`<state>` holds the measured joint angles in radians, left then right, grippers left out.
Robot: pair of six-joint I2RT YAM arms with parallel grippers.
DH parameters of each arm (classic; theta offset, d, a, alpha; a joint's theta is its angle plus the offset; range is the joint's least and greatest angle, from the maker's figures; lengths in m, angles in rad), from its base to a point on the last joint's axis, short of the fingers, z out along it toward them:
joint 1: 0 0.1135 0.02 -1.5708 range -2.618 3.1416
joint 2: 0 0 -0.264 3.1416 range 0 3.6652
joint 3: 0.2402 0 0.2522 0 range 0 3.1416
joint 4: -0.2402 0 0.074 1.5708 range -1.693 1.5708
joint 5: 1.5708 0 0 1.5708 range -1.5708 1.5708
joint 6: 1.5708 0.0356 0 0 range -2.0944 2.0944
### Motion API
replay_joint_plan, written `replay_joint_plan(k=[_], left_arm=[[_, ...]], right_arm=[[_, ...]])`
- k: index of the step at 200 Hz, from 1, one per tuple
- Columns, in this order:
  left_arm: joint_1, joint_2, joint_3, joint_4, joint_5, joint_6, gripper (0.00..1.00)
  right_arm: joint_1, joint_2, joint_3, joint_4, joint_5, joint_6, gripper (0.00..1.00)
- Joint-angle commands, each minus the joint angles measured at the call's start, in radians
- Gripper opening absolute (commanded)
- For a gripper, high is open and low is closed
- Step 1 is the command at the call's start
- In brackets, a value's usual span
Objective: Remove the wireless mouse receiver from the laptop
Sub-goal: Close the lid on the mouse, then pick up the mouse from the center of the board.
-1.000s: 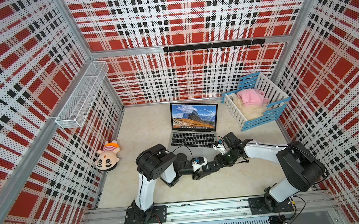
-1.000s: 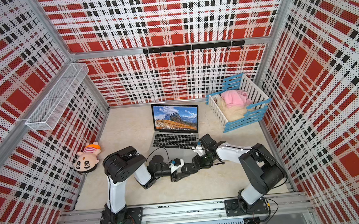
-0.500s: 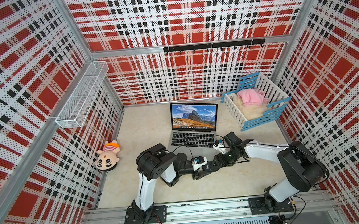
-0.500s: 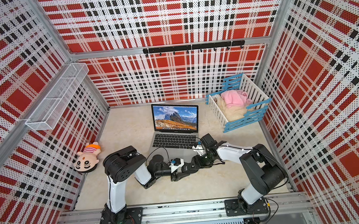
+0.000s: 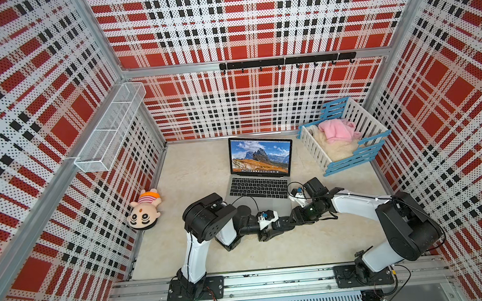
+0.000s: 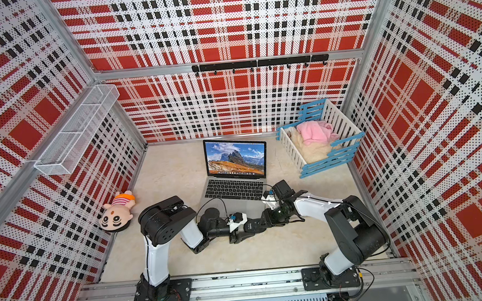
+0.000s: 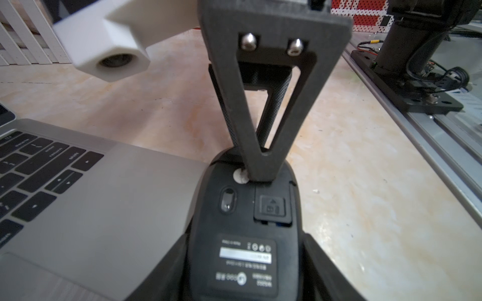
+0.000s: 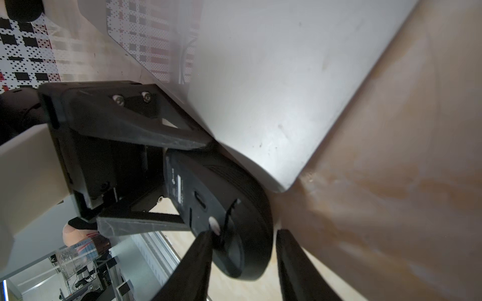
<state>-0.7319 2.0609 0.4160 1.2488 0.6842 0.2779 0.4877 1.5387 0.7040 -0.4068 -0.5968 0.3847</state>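
Left fingers [image 7: 170, 271] clamp mouse [image 7: 242, 208], belly up, at near corner of laptop [image 5: 258, 185]. Right fingers [image 8: 195, 260] part-spread astride its nose, one touching. Laptop open mid-tabletop [image 5: 200, 166]. Receiver: cannot make out.

doll [image 5: 144, 212], crib [image 5: 349, 161], wire basket [image 5: 109, 131], blk mouse [image 7: 245, 234]

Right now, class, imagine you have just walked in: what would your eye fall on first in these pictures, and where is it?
The red plaid walls shout first, then the open laptop glowing with a mountain scene at the back middle of the table. By its near corner the left gripper holds a black mouse, underside showing, with the right gripper straddling its nose.
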Motion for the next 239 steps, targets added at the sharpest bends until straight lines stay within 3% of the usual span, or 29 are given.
replay_joint_plan(k=[1,107,144,171,239], left_arm=[[-0.004,0.044,-0.008,-0.159,-0.019,-0.021,0.35],[-0.006,0.048,0.001,-0.173,-0.013,-0.019,0.35],[-0.004,0.054,0.004,-0.175,-0.018,-0.016,0.35],[-0.004,0.056,0.003,-0.178,-0.022,-0.013,0.35],[-0.007,-0.043,-0.023,-0.182,-0.048,-0.016,0.26]], right_arm=[[0.001,0.029,-0.015,-0.056,0.064,-0.012,0.46],[0.052,0.112,0.006,-0.083,0.152,-0.017,0.47],[0.05,0.093,0.005,-0.079,0.151,-0.009,0.6],[0.009,0.023,-0.007,-0.052,0.135,0.016,0.85],[-0.151,-0.144,-0.032,0.107,-0.061,0.074,0.86]])
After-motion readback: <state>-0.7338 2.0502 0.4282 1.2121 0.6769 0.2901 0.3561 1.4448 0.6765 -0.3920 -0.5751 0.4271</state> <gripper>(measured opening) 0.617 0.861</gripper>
